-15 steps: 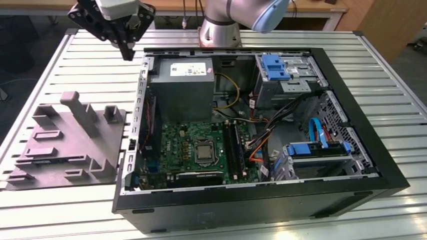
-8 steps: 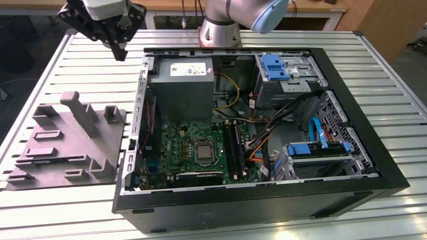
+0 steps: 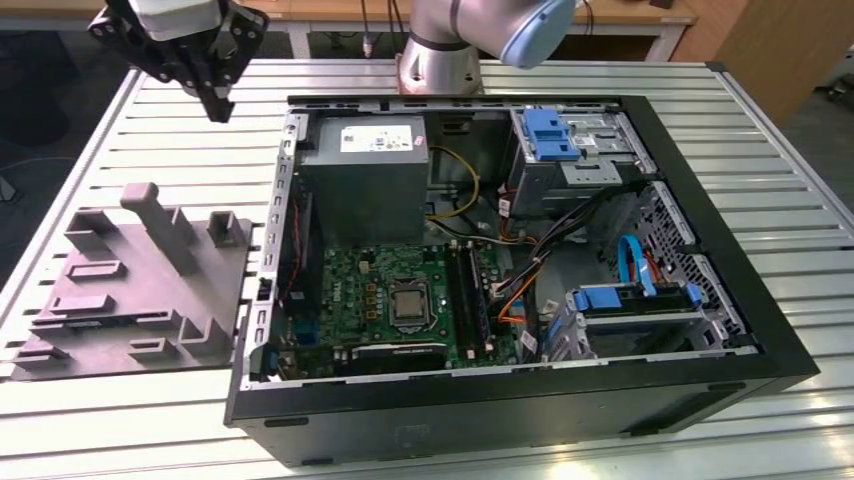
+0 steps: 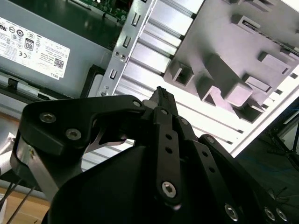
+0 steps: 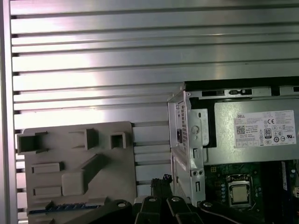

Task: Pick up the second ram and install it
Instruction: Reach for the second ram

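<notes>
In the upper left of the exterior view, the end effector (image 3: 218,108) hangs above the slatted metal worktop (image 3: 774,130). Its black fingers are drawn together to a single point with nothing between them. The second wrist view agrees: the fingertips (image 4: 161,95) meet and no object sits in their grip.

The arm's silver column (image 3: 447,45) stands at the top centre of the exterior view, behind the open computer case (image 3: 534,400). The case lies on its side across the middle and right of the frame. Inside it, the grey power supply (image 3: 360,170) takes the upper left part. The green motherboard (image 3: 360,290) sits below that with its processor socket (image 3: 407,305). Long black memory slots (image 3: 467,290) run just to the right of the socket (whether a stick already stands in any of them cannot be made out).

At the exterior view's left, just beside the case, the grey moulded tray (image 3: 134,340) rests on the worktop with its posts upright. The end effector is higher in that frame than the tray's far end and well apart from the slots.

In the first wrist view, a thin dark strip with a bluish-green edge lies along the tray, close to the end effector's links. This appears to be the second ram (image 5: 60,206), lying in the tray and clear of the closed fingers.
</notes>
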Motion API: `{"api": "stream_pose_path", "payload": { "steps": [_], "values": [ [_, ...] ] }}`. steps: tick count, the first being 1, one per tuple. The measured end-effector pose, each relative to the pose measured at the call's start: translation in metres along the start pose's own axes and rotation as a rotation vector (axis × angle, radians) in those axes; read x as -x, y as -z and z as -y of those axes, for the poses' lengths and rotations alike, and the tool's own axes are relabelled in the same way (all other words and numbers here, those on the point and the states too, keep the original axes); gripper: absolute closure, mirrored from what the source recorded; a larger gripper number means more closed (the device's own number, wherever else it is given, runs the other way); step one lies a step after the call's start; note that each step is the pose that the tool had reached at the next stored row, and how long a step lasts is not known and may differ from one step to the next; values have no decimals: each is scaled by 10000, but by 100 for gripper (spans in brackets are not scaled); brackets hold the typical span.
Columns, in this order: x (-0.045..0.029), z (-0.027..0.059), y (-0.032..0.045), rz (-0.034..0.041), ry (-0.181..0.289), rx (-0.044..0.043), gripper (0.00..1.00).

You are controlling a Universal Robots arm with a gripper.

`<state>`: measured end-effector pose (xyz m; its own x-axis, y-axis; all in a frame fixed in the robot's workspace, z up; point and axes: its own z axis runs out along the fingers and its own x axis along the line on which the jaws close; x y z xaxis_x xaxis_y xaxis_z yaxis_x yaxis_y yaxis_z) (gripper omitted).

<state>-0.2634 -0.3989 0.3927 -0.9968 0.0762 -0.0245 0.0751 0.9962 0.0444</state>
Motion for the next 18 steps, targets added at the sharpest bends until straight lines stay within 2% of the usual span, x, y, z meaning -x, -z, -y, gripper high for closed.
{"api": "stream_pose_path", "payload": {
  "steps": [18],
  "values": [
    [-489, 37, 10, -1, -1, -1, 90]
  ]
}}
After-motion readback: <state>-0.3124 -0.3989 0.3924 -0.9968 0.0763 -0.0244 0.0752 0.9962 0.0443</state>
